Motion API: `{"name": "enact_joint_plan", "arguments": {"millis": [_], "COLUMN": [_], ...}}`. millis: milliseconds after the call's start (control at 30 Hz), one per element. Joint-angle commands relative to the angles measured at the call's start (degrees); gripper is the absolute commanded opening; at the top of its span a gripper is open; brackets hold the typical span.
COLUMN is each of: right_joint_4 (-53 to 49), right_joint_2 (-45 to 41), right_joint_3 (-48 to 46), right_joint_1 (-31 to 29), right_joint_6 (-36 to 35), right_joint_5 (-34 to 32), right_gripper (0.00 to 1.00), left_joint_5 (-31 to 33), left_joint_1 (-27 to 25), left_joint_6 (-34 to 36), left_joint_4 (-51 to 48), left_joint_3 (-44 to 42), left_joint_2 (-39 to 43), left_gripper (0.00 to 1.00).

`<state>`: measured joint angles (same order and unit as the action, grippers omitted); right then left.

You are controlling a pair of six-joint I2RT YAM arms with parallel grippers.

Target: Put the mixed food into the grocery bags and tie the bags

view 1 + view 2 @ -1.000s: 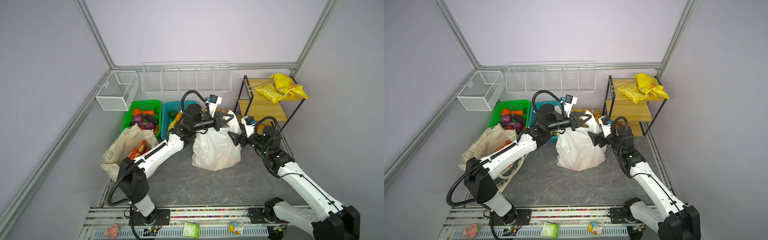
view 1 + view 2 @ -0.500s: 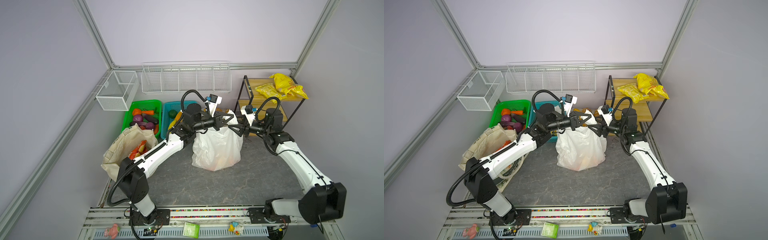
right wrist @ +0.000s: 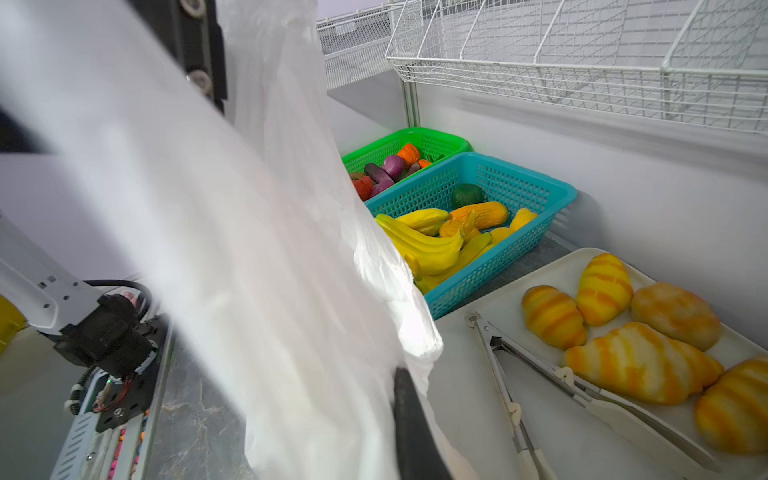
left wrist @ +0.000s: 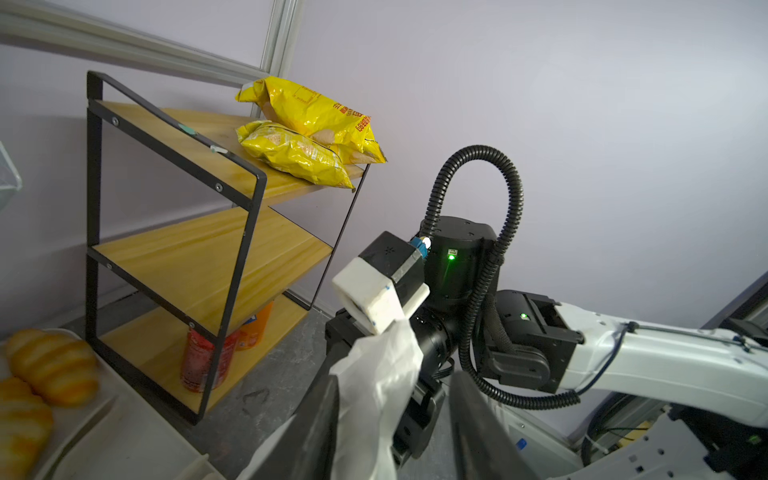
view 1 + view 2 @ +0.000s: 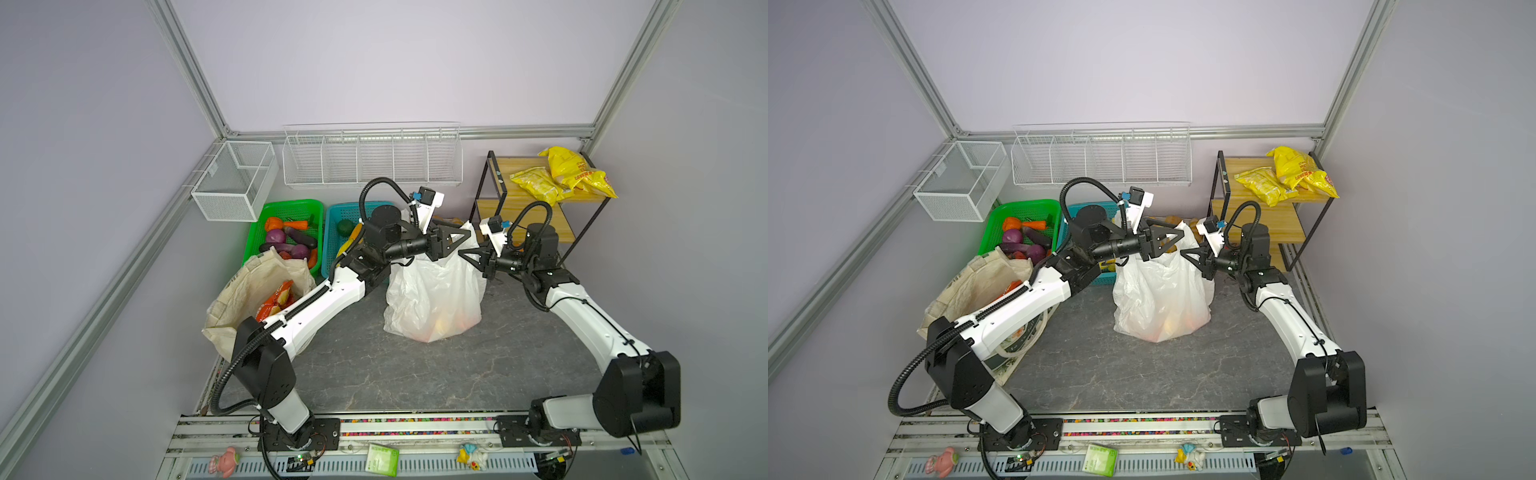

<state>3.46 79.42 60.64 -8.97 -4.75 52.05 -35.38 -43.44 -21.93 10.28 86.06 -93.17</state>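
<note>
The white plastic bag [image 5: 434, 299] [image 5: 1160, 299] stands mid-floor, with orange and yellow fruit [image 5: 440, 326] showing dimly through it. Above its top, my left gripper [image 5: 459, 243] [image 5: 1173, 243] [image 4: 395, 378] is open; the bag's handle [image 4: 374, 374] lies loose against one finger. Facing it, my right gripper [image 5: 461, 254] [image 5: 1185, 254] [image 3: 386, 386] is shut on the same handle, and plastic hides one of its fingers. The cream canvas tote [image 5: 249, 291] [image 5: 967, 286] slumps at the left under my left arm, with a red snack packet [image 5: 276, 301] inside.
A green basket [image 5: 286, 208] and a blue basket [image 5: 336, 216] of toy produce sit behind the bags. A tray [image 3: 498, 324] with croissants and tongs [image 3: 540, 365] lies at the back. A shelf [image 5: 519, 208] with yellow packets stands at the right; wire baskets [image 5: 370, 158] hang on the wall.
My right gripper rose from beside the bag to its top and shut on the handle. My left gripper, shut before, has opened and stayed in place.
</note>
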Motion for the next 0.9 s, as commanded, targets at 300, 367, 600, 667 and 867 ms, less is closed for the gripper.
{"name": "enact_joint_plan", "arguments": {"millis": [300,367,600,667,867], "right_joint_4": [1.2,0.5,-1.6,-2.3,-2.2], "right_joint_2": [-1.3,-1.2,-2.4,-2.6,-2.6], "right_joint_3": [-0.6,-0.2,-0.3,0.0,-0.2], "right_joint_1": [0.4,0.4,0.3,0.3,0.4], "right_joint_6": [6.3,6.9,8.0,7.9,8.1], "right_joint_5": [-6.6,-7.6,-9.9,-10.0,-10.4], "right_gripper": [0.06,0.06,0.06,0.06,0.06], "left_joint_5": [6.5,10.2,27.6,29.8,31.1], "left_joint_1": [0.3,0.3,3.9,6.2,10.6], "left_joint_6": [10.5,11.8,9.5,8.3,7.6], "left_joint_4": [2.4,4.0,4.6,4.4,5.2], "left_joint_3": [-18.8,-24.0,-37.4,-40.2,-43.6], "left_joint_2": [21.2,25.4,34.8,37.2,38.6], "left_gripper": [0.65,0.68,0.73,0.75,0.83]}}
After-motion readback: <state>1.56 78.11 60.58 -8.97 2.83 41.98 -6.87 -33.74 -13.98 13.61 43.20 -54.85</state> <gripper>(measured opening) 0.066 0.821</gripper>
